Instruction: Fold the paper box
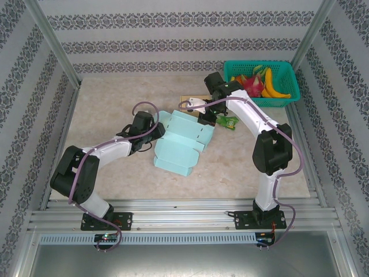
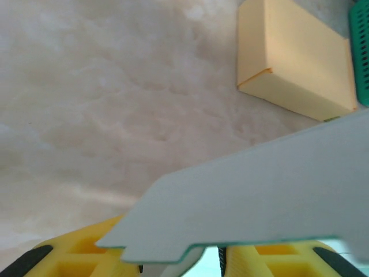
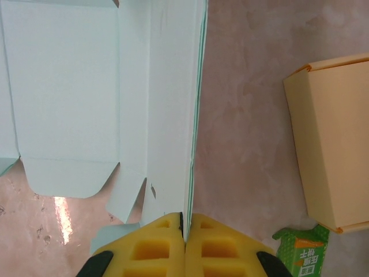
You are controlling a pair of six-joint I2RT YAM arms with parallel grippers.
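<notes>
The paper box point(image 1: 179, 141) lies half-flat on the table point(image 1: 242, 173): light thin card, probably crease-prone, best held beside folds; the right pincer point(image 3: 184, 222) pinches a panel edge, the left pincer point(image 2: 210, 255) meets a flap, grip unclear

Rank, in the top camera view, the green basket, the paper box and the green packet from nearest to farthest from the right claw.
1. Paper box: its edge is pinched in the right claw, and the rest spreads to the claw's left.
2. Green packet: lying just to the claw's right.
3. Green basket: far off, in the back right corner.
</notes>
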